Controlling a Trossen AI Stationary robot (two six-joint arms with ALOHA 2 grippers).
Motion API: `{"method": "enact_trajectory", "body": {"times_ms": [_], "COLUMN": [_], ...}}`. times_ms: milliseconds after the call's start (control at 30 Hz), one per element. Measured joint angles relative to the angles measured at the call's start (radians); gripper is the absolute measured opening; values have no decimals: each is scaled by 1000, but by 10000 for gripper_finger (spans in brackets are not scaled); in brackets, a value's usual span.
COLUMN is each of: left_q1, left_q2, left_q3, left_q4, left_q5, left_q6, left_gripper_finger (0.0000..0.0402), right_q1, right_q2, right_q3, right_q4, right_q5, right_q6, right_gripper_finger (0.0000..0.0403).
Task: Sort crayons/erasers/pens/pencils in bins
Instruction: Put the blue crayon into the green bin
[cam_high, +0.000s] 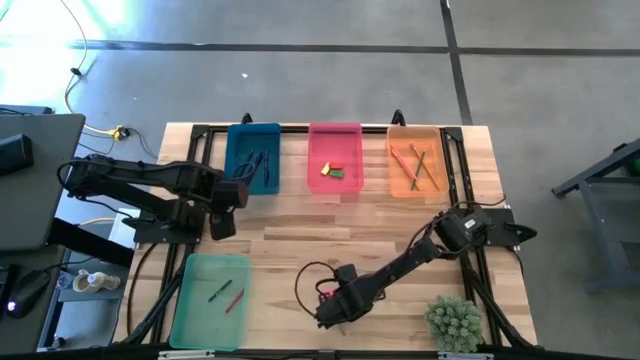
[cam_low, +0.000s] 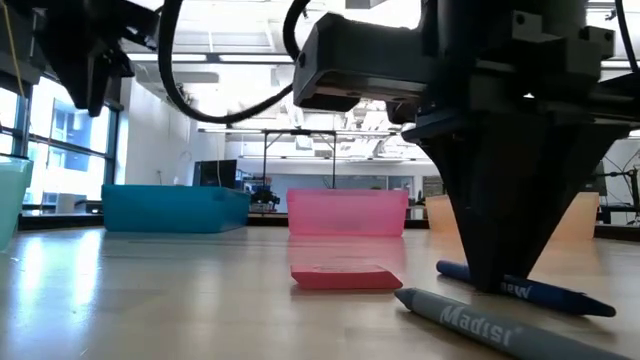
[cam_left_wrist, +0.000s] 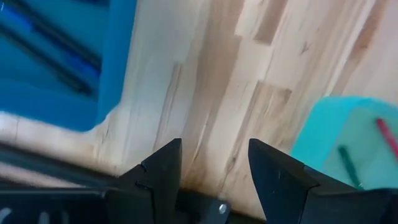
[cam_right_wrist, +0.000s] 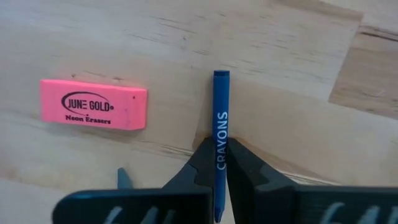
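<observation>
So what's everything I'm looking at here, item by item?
Table: one, pale wood, under everything.
Blue bin: one, far left of the back row, holds dark pens.
Pink bin: one, back middle, holds a yellow eraser and a green eraser.
Orange bin: one, back right, holds pencils.
Green bin: one, front left, holds two crayons.
Pink eraser: one, loose at the table's front.
Blue crayon: one, beside the pink eraser.
Grey crayon: one, near the blue one.
Plant: one, green, front right corner.
Left gripper: open, between blue and green bins.
Right gripper: shut on the blue crayon.
</observation>
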Motion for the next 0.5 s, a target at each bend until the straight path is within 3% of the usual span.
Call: {"method": "enact_trajectory", "body": {"times_ms": [300, 500], "left_q1": [-8, -29], "left_q2": [-15, -14], "left_q3": [0, 0], "left_q4": [180, 220], "left_q5": [175, 230], "left_q6": [49, 85], "left_gripper_finger": [172, 172], "right_q1": [35, 51], "right_q2": [-54, -101], "right_q3": [-6, -4], "right_q4": [40, 65], "right_q5": [75, 180], "right_q6": [4, 4], "right_gripper_finger": [3, 3]}}
